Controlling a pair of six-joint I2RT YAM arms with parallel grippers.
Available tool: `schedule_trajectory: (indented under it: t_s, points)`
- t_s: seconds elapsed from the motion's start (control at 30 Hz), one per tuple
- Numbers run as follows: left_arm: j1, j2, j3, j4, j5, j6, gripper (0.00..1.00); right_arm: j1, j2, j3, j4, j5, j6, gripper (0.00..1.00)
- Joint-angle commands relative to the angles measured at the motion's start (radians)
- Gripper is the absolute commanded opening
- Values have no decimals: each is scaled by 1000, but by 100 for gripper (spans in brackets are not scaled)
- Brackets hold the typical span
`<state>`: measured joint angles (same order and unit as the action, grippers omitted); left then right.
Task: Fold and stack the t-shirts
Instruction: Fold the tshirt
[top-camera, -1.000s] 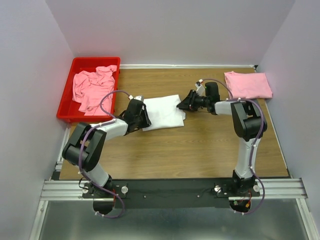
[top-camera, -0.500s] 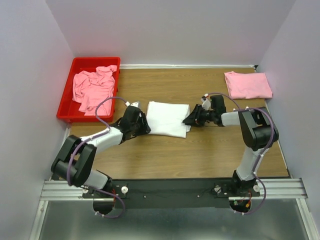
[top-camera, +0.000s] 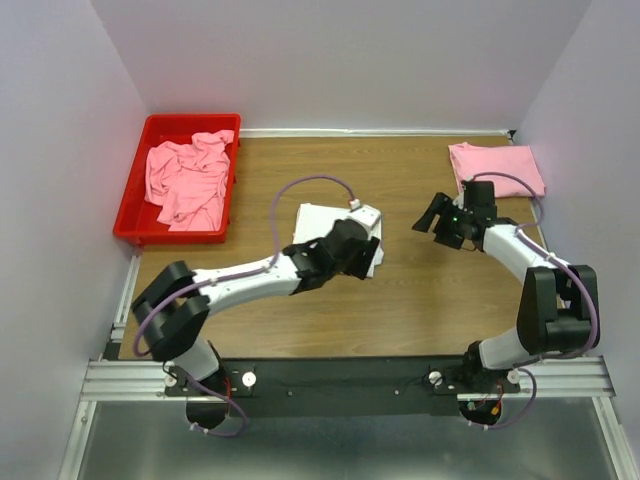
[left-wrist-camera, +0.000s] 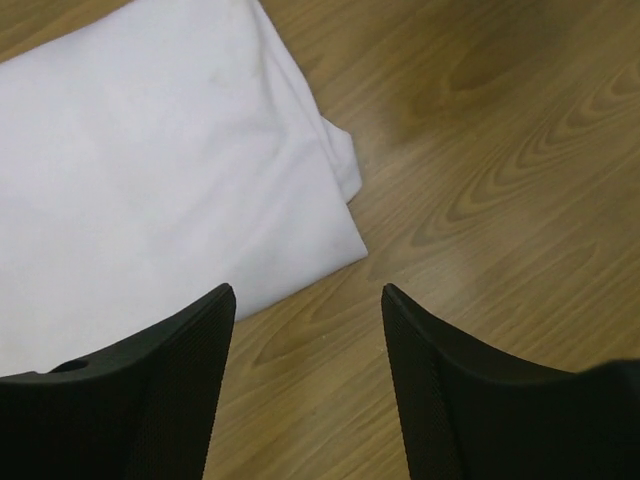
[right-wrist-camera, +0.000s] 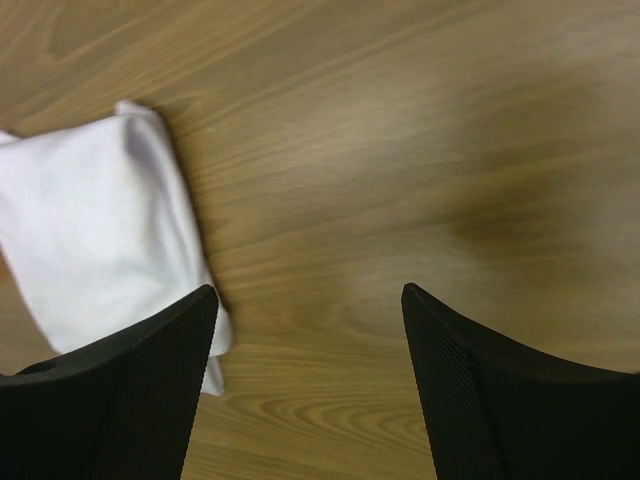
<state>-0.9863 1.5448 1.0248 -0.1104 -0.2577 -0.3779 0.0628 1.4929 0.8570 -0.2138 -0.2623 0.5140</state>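
Note:
A folded white t-shirt lies flat in the middle of the table. My left gripper hovers over its near right corner, open, with only bare wood between the fingers; the left wrist view shows the white t-shirt at upper left. My right gripper is open to the right of the shirt and apart from it, and the right wrist view shows the white t-shirt at left. A folded pink t-shirt lies at the back right. Crumpled pink t-shirts fill the bin.
The red plastic bin stands at the back left against the wall. White walls close the table on three sides. Bare wood shows between the white shirt and the folded pink one.
Both grippers have opened and let go of the white t-shirt. The left arm swung right across the shirt; the right arm drew back toward the right.

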Motion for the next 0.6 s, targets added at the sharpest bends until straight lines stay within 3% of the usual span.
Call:
schedule_trajectory:
  t_s: [0.0,0.13,0.57]
  points:
    - [-69,147,96,-55,-117,154,65,-60,-57,-61,-139,91,-43,82]
    - [-110,270,193,-83,-133,195,56,-84,-79,-87,-144,69,-39,82]
    - [-129,437,264,-112,-104,228,57,-86,-49,-75,-136,-31,-51,81]
